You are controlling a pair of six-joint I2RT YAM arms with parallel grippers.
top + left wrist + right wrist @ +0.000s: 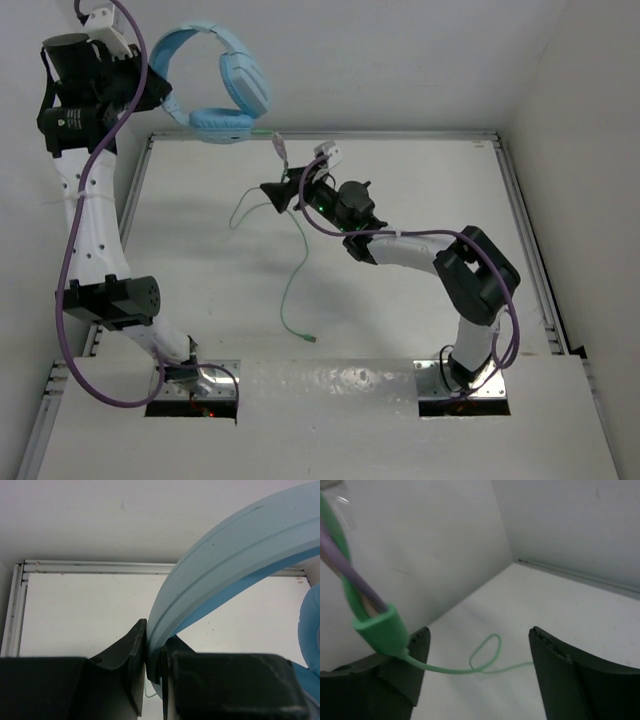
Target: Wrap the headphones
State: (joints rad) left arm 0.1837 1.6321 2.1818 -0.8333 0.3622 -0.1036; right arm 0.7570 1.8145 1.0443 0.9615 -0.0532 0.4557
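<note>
My left gripper (150, 68) is raised at the back left and shut on the curved headband of the light blue headphones (215, 85), which hang in the air. In the left wrist view the headband (225, 550) is pinched between the jaws (152, 650), and an ear cup (310, 630) shows at the right edge. The pale green cable (295, 270) drops from the lower ear cup to the table, and its plug (310, 340) lies near the front. My right gripper (290, 185) is open beside the hanging cable. In the right wrist view (479, 632) the cable (485, 655) crosses the gap, with a green junction piece (377, 625) by the left finger.
An aluminium rail (320, 135) frames the white table at the back and another rail (530, 250) runs along the right. White walls close in the back and sides. A metal mounting plate (340, 380) spans the near edge between the arm bases.
</note>
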